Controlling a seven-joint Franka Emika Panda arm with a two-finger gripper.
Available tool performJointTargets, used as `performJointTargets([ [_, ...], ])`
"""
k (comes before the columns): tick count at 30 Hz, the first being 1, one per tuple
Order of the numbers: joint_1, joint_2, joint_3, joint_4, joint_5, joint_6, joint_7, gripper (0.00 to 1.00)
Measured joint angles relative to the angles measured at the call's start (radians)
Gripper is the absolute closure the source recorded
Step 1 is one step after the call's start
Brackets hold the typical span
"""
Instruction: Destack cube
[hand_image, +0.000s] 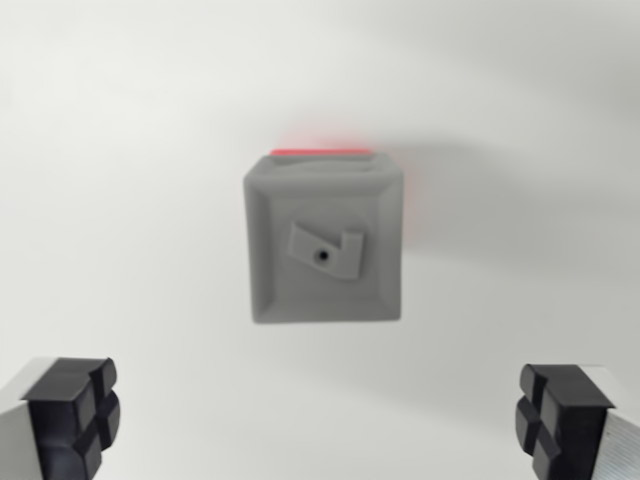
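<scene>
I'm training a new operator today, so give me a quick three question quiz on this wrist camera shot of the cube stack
1. True or false: the gripper is shut on the grey cube.
2. What colour shows just past the grey cube's far edge? A) blue B) red C) green
3. Fill in: the fingertips sit at the bottom corners of the wrist view, with the grey cube ____ of them.

Key
1. False. The jaws stand wide apart and hold nothing.
2. B. A red strip peeks out there, probably the cube underneath.
3. Clear. Neither fingertip touches it.
</scene>
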Motion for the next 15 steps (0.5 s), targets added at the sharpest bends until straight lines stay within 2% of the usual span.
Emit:
performJointTargets([
  [15,0.0,0.108,0.0,-0.012,0.0,0.118,0.0,0.0],
])
